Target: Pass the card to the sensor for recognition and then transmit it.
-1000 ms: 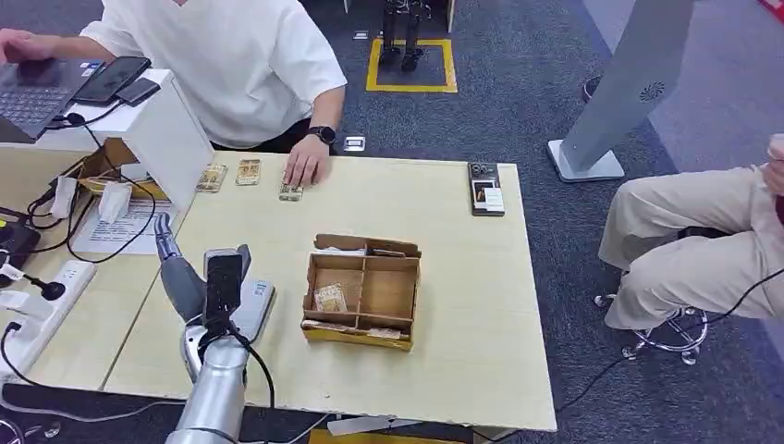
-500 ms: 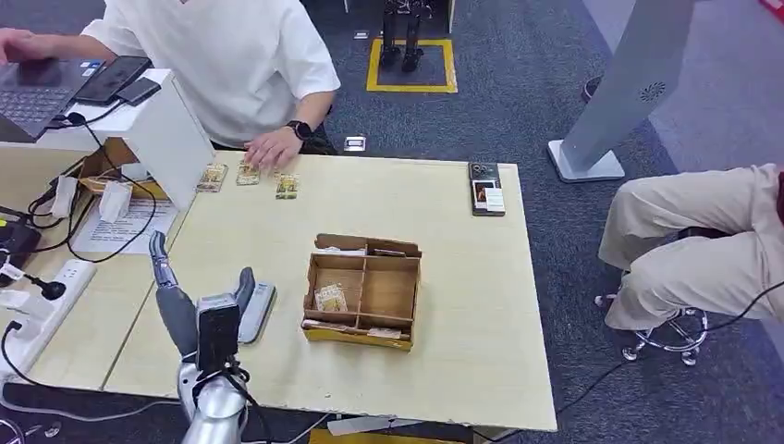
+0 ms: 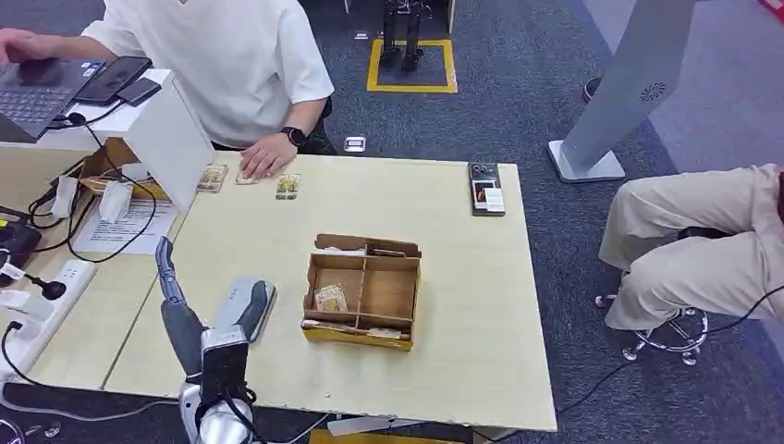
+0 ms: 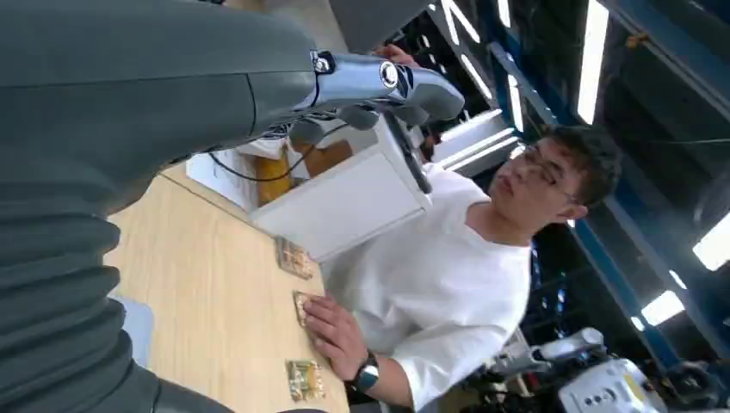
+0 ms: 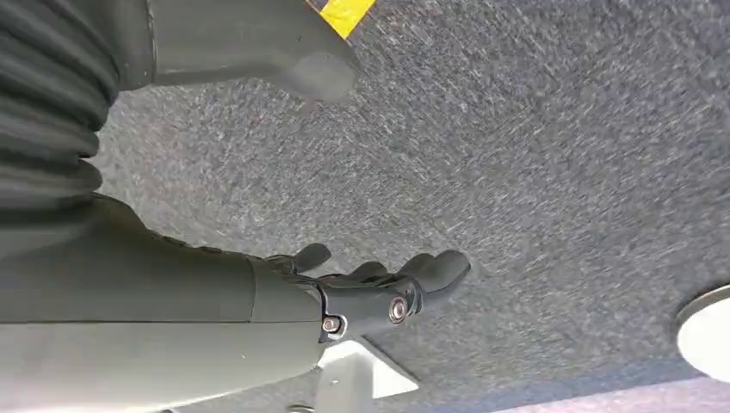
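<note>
Three small gold-patterned cards lie along the table's far edge: one point(image 3: 212, 178) at the left, one point(image 3: 287, 186) at the right, and a middle card point(image 3: 246, 178) under a person's hand point(image 3: 266, 155). Another card point(image 3: 330, 298) sits in a compartment of the cardboard box point(image 3: 404, 298). The flat grey sensor point(image 3: 238, 302) lies near the front left of the table. My left hand point(image 3: 205, 328) hovers at its near end, fingers spread, holding nothing. The left wrist view shows my left hand point(image 4: 258, 95) empty above the table, with the cards point(image 4: 294, 256) beyond it. My right hand point(image 5: 344, 292) hangs empty over carpet.
A black phone point(image 3: 486, 189) lies at the far right of the table point(image 3: 462, 370). A white stand point(image 3: 166, 129), cables and a power strip point(image 3: 42, 301) crowd the left side. A second person sits at the right point(image 3: 703, 240).
My left hand has drawn back from over the sensor toward the table's near edge. The person's hand has slid left from the right card to the middle card.
</note>
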